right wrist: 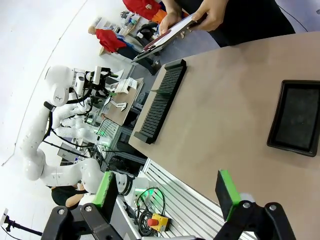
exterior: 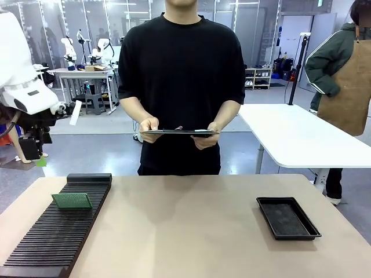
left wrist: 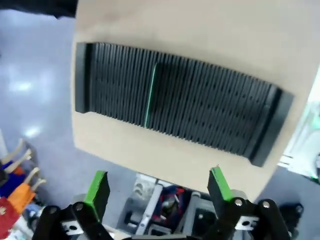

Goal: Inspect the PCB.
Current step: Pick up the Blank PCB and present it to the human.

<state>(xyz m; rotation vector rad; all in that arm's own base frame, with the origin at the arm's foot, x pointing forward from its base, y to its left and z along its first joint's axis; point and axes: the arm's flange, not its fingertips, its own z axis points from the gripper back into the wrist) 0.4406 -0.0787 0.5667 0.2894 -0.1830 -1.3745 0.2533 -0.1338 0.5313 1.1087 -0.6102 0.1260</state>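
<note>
The PCB [exterior: 72, 200] is a green board standing on edge in a slot of the black ribbed rack [exterior: 58, 234] at the table's left. From the left wrist view the PCB [left wrist: 150, 95] is a thin green line across the rack [left wrist: 200, 107]. My left gripper [left wrist: 159, 187] is open and empty, high above the rack and out past the table's edge. It hangs to the left of the table [exterior: 36, 157]. My right gripper [right wrist: 165, 192] is open too, held above the table's near side, with nothing between its pads.
A shallow black tray [exterior: 288, 217] lies at the table's right [right wrist: 297, 117]. A person at the far side holds a dark clipboard [exterior: 179, 132] level in both hands. The tan tabletop [exterior: 185, 231] lies bare between rack and tray.
</note>
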